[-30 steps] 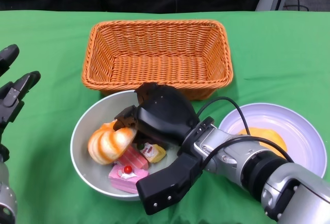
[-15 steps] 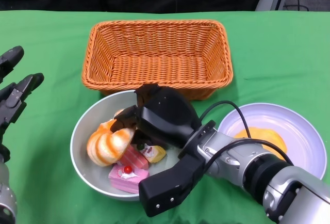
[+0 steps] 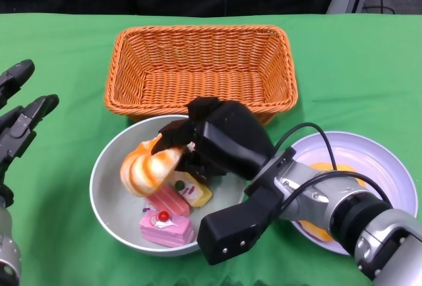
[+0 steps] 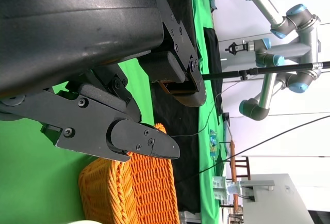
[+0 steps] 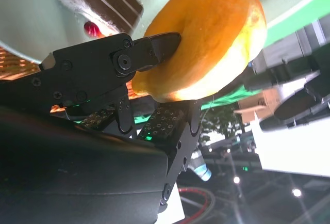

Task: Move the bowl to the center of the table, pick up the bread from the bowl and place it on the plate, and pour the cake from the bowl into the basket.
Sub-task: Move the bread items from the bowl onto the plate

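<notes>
The grey bowl [image 3: 109, 194] sits near the table's front, just before the orange wicker basket [image 3: 201, 68]. My right hand [image 3: 217, 138] holds a striped orange-and-white bread [image 3: 146, 165] lifted above the bowl's inside; the right wrist view shows its fingers [image 5: 149, 48] pinching the bread [image 5: 206, 43]. Pink cake slices [image 3: 165, 223] and a small yellow cake [image 3: 191, 190] lie in the bowl. The white plate [image 3: 379, 161] stands to the right with an orange bread [image 3: 330, 171] on it, partly hidden by my forearm. My left hand [image 3: 16, 124] hangs spread at the left edge, holding nothing.
The basket holds nothing and stands close behind the bowl. Green cloth covers the table, with bare cloth left of the bowl and at the far right. The left wrist view shows the basket [image 4: 134, 193] and other robot arms beyond the table.
My right hand has lifted the striped bread up and slightly to the right, off the cakes in the bowl. The left hand has barely moved.
</notes>
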Controlling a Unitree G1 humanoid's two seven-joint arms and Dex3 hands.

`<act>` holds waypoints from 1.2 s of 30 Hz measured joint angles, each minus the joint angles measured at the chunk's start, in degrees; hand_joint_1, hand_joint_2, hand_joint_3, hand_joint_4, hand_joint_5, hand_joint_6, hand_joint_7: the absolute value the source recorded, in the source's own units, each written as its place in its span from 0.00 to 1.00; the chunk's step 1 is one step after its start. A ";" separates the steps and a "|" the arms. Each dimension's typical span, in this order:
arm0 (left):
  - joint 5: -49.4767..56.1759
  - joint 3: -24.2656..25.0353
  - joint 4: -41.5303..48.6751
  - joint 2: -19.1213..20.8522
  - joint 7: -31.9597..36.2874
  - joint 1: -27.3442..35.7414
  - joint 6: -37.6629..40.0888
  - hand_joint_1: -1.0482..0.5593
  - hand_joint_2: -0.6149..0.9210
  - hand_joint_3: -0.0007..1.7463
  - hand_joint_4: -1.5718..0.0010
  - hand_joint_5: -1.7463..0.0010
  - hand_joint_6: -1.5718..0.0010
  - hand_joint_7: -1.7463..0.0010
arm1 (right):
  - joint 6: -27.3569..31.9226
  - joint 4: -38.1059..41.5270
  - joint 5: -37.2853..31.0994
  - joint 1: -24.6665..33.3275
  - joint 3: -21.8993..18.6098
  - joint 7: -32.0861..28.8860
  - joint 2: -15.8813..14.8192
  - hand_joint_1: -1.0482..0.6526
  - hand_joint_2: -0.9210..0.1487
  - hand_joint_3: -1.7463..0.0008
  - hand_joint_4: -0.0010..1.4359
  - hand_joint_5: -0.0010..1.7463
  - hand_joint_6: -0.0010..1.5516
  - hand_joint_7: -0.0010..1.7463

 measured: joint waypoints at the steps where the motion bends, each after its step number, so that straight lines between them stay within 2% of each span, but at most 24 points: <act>1: 0.05 -0.06 0.00 0.00 0.00 0.00 0.03 0.38 1.00 0.05 0.36 1.00 0.48 1.00 | -0.37 -0.62 0.32 0.23 -0.28 0.27 -0.26 0.48 0.00 0.98 0.54 0.74 0.65 0.23; 5: 0.19 -0.39 0.01 0.00 0.00 0.00 0.05 0.38 1.00 0.05 0.36 1.00 0.48 1.00 | -2.19 -2.20 1.36 1.11 -1.83 0.52 -1.01 0.48 0.00 0.99 0.56 0.71 0.69 0.18; 9: 0.17 -0.63 0.02 0.00 -0.09 -0.02 0.05 0.38 1.00 0.05 0.35 0.99 0.48 1.00 | -3.43 -4.42 2.10 2.24 -2.86 0.63 -2.29 0.50 0.02 1.00 0.56 0.72 0.71 0.17; 15: 0.20 -1.17 0.11 0.01 -0.87 -0.07 0.07 0.38 1.00 0.05 0.35 0.99 0.47 1.00 | -5.57 -9.75 5.00 4.62 -6.74 2.62 -5.42 0.55 0.02 1.00 0.59 0.71 0.74 0.17; 17: 0.25 -1.38 0.11 0.01 -0.90 -0.08 0.11 0.38 1.00 0.05 0.35 1.00 0.47 1.00 | -6.02 -11.80 5.80 5.78 -8.08 2.88 -6.16 0.56 0.01 1.00 0.57 0.76 0.73 0.20; 23: 0.20 -1.45 0.25 0.05 -2.02 -0.14 0.40 0.39 1.00 0.05 0.35 0.99 0.48 1.00 | -6.44 -17.78 6.78 8.85 -10.99 5.15 -7.95 0.55 0.01 0.99 0.56 0.77 0.70 0.27; 27: 0.49 -1.74 0.28 0.08 -2.04 -0.17 0.48 0.39 1.00 0.06 0.35 1.00 0.49 1.00 | -7.44 -20.58 7.41 10.53 -12.89 5.83 -8.99 0.55 0.01 0.98 0.55 0.86 0.68 0.33; 31: 0.52 -1.77 0.28 0.08 -2.32 -0.17 0.49 0.40 1.00 0.06 0.35 1.00 0.48 1.00 | -9.17 -22.84 8.83 12.51 -15.30 6.14 -10.28 0.54 0.01 0.97 0.56 0.86 0.67 0.37; 33: 0.71 -1.95 0.34 0.09 -2.52 -0.18 0.48 0.40 1.00 0.06 0.35 0.99 0.48 1.00 | -9.44 -24.43 9.72 13.74 -16.32 7.02 -11.02 0.54 0.06 0.90 0.56 0.85 0.63 0.45; 36: 1.03 -2.39 0.68 0.10 -2.77 -0.22 0.44 0.39 1.00 0.06 0.34 0.99 0.48 1.00 | -9.93 -27.61 11.79 15.95 -18.69 9.26 -12.40 0.55 0.30 0.60 0.56 0.83 0.60 0.50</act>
